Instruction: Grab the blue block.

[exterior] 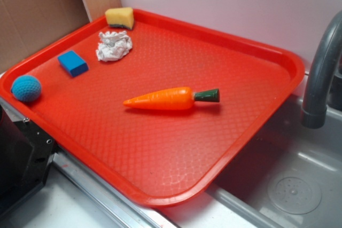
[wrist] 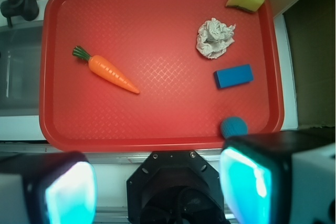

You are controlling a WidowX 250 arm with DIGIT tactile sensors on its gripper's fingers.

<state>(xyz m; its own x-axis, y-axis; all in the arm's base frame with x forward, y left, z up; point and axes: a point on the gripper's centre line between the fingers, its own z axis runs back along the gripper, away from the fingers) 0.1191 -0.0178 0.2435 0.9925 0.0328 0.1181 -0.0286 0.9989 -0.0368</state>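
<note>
The blue block [exterior: 73,63] lies flat on the red tray [exterior: 176,148] near its left edge. In the wrist view the blue block [wrist: 233,75] sits toward the tray's right side, between the crumpled paper and the teal ball. My gripper [wrist: 157,187] hovers high above the robot base, off the tray's near rim, far from the block. Its two cyan-padded fingers [wrist: 247,182] stand wide apart with nothing between them. The gripper does not show in the exterior view.
On the tray are a toy carrot [exterior: 171,99], a crumpled white paper wad [exterior: 113,46], a yellow sponge [exterior: 119,17] and a teal crocheted ball [exterior: 26,88]. A sink [exterior: 294,185] with a grey faucet [exterior: 320,78] lies beside the tray. The black robot base [wrist: 170,187] sits under the gripper.
</note>
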